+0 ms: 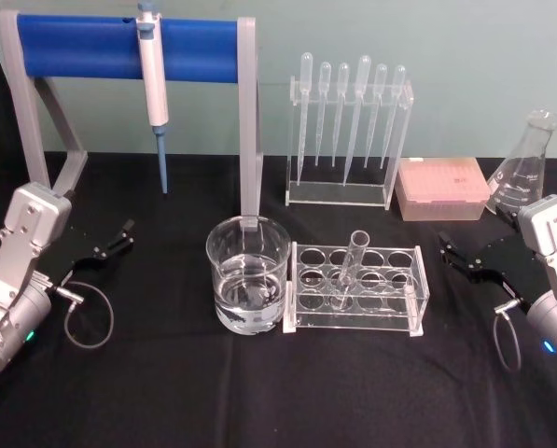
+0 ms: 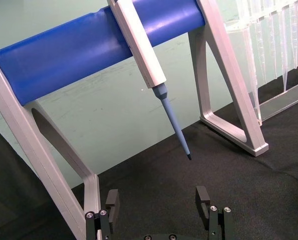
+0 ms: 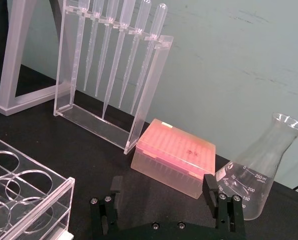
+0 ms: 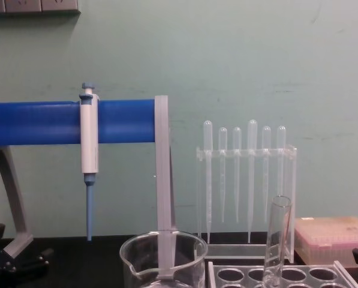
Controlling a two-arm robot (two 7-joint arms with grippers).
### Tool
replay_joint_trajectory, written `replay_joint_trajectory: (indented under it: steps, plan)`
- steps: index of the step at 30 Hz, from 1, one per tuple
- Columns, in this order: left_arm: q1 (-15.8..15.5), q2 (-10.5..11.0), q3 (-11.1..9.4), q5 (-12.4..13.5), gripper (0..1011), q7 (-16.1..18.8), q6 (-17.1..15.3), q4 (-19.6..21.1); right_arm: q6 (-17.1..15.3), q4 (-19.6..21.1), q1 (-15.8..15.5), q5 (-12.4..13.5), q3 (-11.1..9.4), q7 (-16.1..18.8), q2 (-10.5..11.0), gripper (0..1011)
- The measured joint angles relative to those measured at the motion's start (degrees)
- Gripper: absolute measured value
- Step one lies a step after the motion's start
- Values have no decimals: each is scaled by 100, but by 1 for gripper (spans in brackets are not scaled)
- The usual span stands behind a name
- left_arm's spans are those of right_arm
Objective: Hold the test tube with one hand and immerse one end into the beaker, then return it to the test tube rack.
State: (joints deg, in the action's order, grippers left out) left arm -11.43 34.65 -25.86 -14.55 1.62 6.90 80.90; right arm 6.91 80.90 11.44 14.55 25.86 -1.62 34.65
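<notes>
Black cloth table [image 1: 166, 392]: left gripper [image 1: 119, 238] and right gripper [image 1: 449, 254] sat at its left and right edges, jaws open, holding nothing. Mid-table, the clear acrylic test tube rack [image 1: 357, 289] had the round, part-filled glass beaker [image 1: 248, 275] just beside its left end, and the test tube [image 1: 350, 271] leaned in a rack hole. My read on risk: smooth thin glass could slip or crack under a hard pinch, and a tilted lift could snag the rack.

Bright, even light (shadows faint)
</notes>
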Motion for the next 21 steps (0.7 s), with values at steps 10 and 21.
replay_joint_trajectory:
  steps: [10, 21]
  plan:
    - [0, 0, 0, 0, 1000, 0, 0, 0, 0, 21, -1, 0, -13, 3, 3, 1002]
    - [0, 0, 0, 0, 1000, 0, 0, 0, 108, 1024, -459, 576, -634, 513, 409, 1002]
